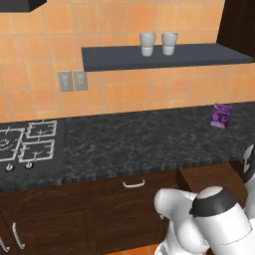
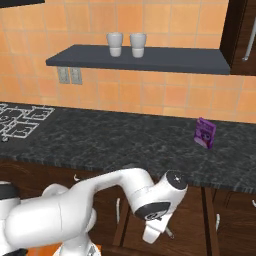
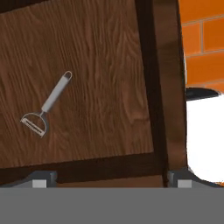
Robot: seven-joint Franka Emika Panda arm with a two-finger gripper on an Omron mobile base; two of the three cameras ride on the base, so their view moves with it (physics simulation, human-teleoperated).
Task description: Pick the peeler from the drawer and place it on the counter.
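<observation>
down in the open drawer (image 3: 100, 87) the peeler (image 3: 47, 105) lies flat on the reddish wood floor, handle pointing toward one o'clock in the hand view and its looped head toward seven. it sits at about nine o'clock from the middle of that view, well apart from the drawer's dark walls, with bare wood all round it, which should leave room for a grasp from above.

the gripper (image 3: 109, 180) hangs over the drawer looking straight down, probably so it can drop onto the tool. its jaws stand spread wide, one tip at each bottom corner of the hand view, holding nothing. they are not yet centred on the peeler, so i judge the hand must shift toward it and perhaps turn to close across the slim handle.

up above, the tabletop (image 1: 139, 144) is largely bare, with a purple packet (image 1: 221, 115) toward its three o'clock end and a stove (image 1: 27, 144) at nine, so a landing place looks easy.
</observation>
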